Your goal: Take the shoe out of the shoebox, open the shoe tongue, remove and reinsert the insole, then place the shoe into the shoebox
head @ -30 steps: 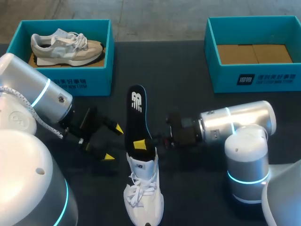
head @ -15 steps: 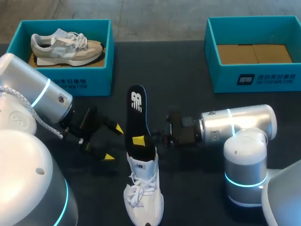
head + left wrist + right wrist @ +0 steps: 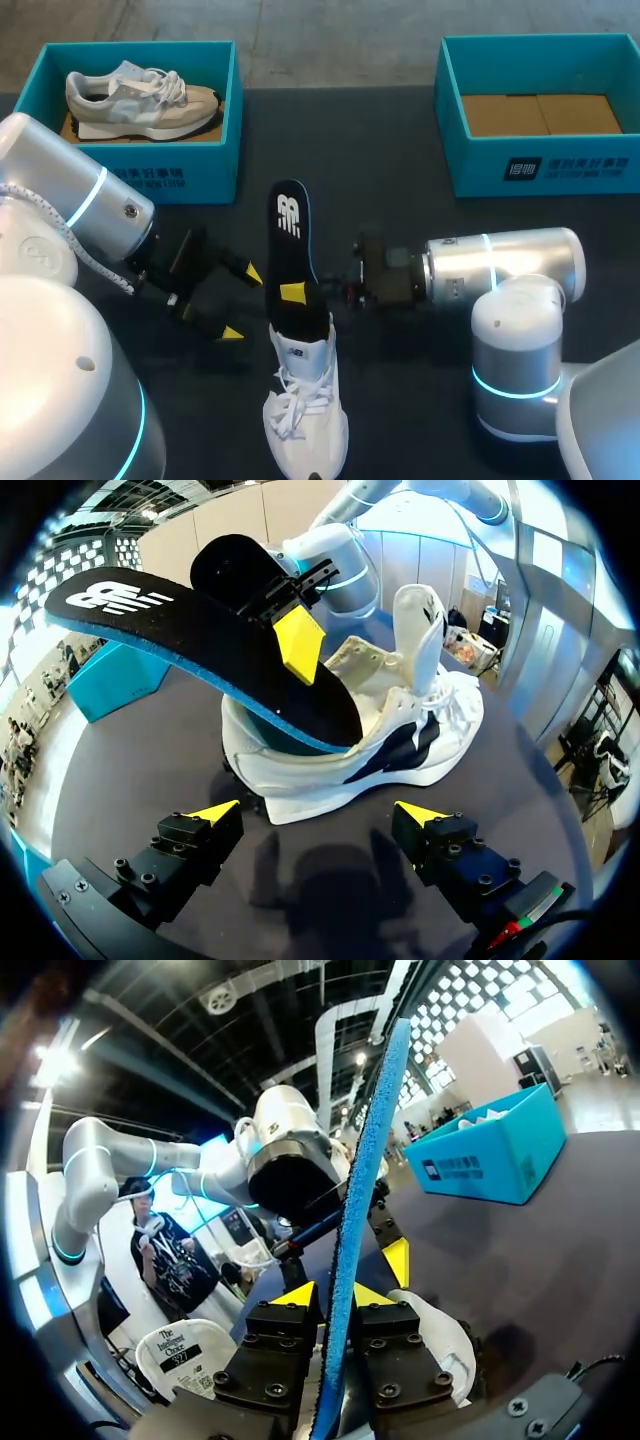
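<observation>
A white shoe (image 3: pixel 305 410) lies on the dark table near its front edge, tongue raised (image 3: pixel 420 630). A black insole (image 3: pixel 292 240) with a blue underside slants up out of the shoe's opening, one end still inside. My right gripper (image 3: pixel 300 295) is shut on the insole just above the shoe; in the right wrist view the insole's blue edge (image 3: pixel 365 1190) runs between the two yellow tips (image 3: pixel 335 1295). My left gripper (image 3: pixel 238 300) stands open just left of the shoe, holding nothing; the left wrist view has the shoe (image 3: pixel 400 750) ahead of its fingers (image 3: pixel 315 815).
A teal shoebox (image 3: pixel 200 170) at the back left holds a second, grey-and-beige shoe (image 3: pixel 140 95). Another teal shoebox (image 3: pixel 540 165) at the back right shows only its cardboard floor. My right arm's elbow (image 3: pixel 515 330) stands right of the shoe.
My right gripper's fingers have drawn closer together on the insole, and it has shifted slightly up and left with the insole. The left arm has not moved.
</observation>
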Motion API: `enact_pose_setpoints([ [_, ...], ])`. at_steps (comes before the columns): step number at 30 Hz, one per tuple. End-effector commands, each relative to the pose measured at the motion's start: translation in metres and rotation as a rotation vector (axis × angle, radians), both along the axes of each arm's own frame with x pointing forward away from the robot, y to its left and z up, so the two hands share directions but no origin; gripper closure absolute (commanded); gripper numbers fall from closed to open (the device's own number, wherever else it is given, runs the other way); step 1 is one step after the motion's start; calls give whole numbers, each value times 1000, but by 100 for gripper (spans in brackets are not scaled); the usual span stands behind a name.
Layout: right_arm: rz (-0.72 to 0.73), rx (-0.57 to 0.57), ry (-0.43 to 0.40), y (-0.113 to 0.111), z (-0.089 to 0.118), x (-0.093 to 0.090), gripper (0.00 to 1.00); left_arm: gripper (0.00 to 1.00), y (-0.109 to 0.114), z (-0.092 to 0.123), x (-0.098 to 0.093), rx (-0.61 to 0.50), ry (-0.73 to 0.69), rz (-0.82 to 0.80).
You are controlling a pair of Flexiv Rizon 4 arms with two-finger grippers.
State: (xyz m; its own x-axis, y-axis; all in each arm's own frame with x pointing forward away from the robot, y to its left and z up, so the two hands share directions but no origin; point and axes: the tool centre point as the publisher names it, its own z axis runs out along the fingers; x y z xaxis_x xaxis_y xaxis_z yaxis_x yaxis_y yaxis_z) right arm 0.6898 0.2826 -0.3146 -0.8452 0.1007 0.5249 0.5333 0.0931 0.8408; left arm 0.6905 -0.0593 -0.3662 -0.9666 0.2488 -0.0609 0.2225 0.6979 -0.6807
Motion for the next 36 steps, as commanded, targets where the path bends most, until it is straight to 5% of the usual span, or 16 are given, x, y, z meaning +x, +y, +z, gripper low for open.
enact_pose_setpoints([
  [1,-11,-3,3,2,2,0,81,0,0,0,-1,3,-2,1],
  [6,-17,1,4,2,2,0,85,0,0,0,-1,3,-2,1],
  [7,-15,1,6,3,2,0,100,0,0,0,-1,3,-2,1],
  [32,12,-2,27,3,0,0,100,0,0,0,-1,3,-2,1],
  [36,33,-16,81,-1,-11,-4,100,0,0,0,-1,3,-2,1],
])
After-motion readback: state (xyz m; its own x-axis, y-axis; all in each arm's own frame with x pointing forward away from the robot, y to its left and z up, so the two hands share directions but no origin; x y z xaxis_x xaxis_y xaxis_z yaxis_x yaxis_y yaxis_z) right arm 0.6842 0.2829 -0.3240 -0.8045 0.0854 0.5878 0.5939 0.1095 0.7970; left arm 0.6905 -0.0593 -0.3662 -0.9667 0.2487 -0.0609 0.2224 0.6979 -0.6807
